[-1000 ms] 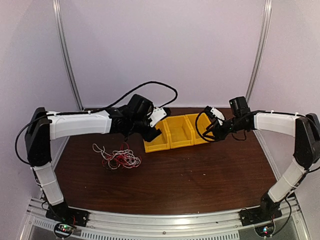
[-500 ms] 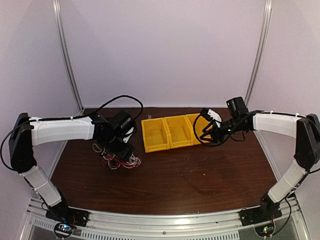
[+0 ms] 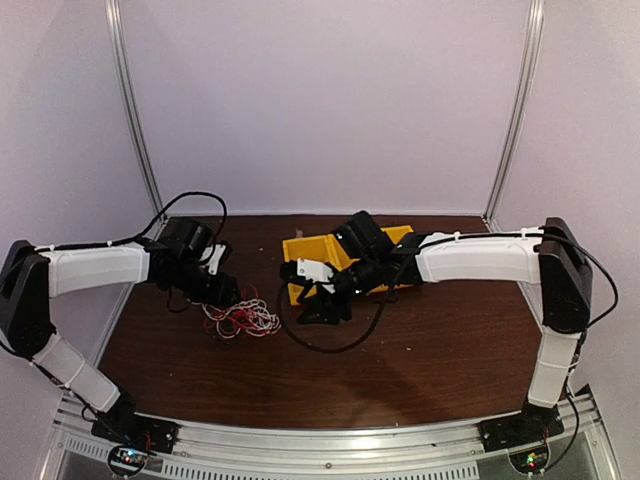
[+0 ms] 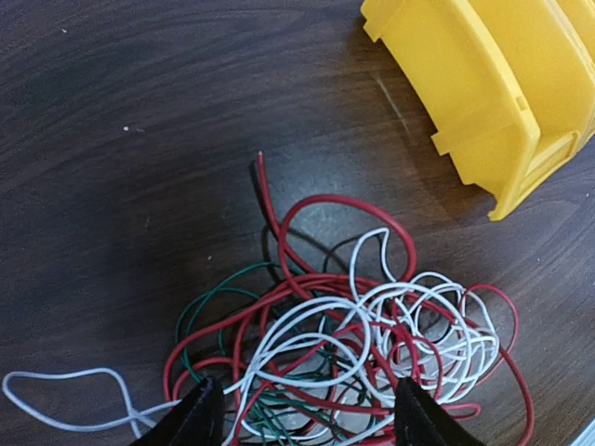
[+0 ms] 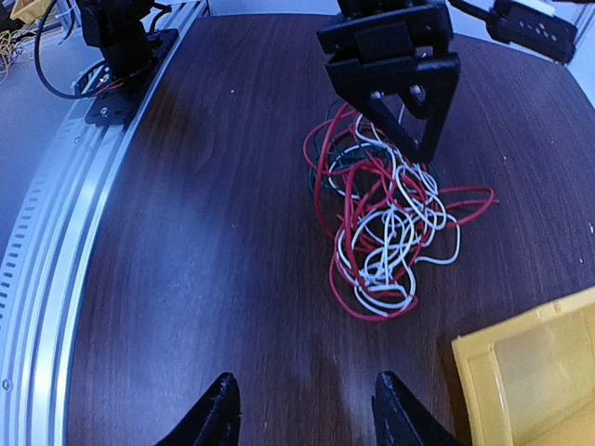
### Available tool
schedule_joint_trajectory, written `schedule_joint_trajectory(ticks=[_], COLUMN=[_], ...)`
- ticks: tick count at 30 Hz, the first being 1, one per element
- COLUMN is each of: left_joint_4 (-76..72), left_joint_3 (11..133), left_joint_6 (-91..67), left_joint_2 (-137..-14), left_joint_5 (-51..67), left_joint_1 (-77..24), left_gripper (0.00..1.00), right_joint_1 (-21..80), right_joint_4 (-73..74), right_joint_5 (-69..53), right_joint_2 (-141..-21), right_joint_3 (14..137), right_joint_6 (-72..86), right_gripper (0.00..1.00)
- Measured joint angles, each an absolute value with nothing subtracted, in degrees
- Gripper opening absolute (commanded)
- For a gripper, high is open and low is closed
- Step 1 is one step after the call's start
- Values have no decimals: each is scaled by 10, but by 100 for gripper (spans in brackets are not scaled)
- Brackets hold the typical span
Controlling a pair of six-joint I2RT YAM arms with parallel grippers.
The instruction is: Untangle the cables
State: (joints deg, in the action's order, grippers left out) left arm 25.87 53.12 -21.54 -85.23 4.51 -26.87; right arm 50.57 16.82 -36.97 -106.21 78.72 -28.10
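Red/white/green cables, edge cut off; left fingers wide, right fingers wide.

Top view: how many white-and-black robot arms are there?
2. The left arm extends to the tangle of red, white and green cables; the right arm stretches over the yellow plastic bins. None seems hidden.

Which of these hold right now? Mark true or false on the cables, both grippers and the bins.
1. The cables lie in one tangle on the table, outside the yellow bins. True.
2. The right gripper holds a red cable. False: it is open and empty, short of the cables.
3. The left gripper is open right at the cables. True.
4. All the cables are white. False: there are red, white and green ones.
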Motion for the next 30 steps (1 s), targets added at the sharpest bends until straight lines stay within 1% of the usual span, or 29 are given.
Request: schedule_joint_trajectory(ticks=[2,5,15,19,26,28,30], left_joint_4=[237,209,186,184,180,180,180], left_joint_3=[525,517,507,507,507,507,505], left_joint_6=[-213,-212,-215,-218,-220,-220,-221], left_joint_2=[-867,-898,-905,-905,-900,-885,-858], left_joint_5=[63,82,103,109,118,114,111], left_joint_1=[-262,-239,-226,-226,-226,-226,-226], left_gripper=[57,57,57,56,57,58,59], right_joint_1=[524,541,568,570,570,571,571], right_joint_4=[170,173,178,178,173,171,170], right_joint_5=[-364,-357,-309,-306,-302,-301,-299], right_joint_2=[-1102,-1169,-1250,-1260,-1266,-1266,-1266], right_joint_3=[830,899,966,976,992,992,992], right_joint_6=[-277,-269,-240,-227,-213,-209,-207], right_gripper=[50,51,48,40,20,19,23])
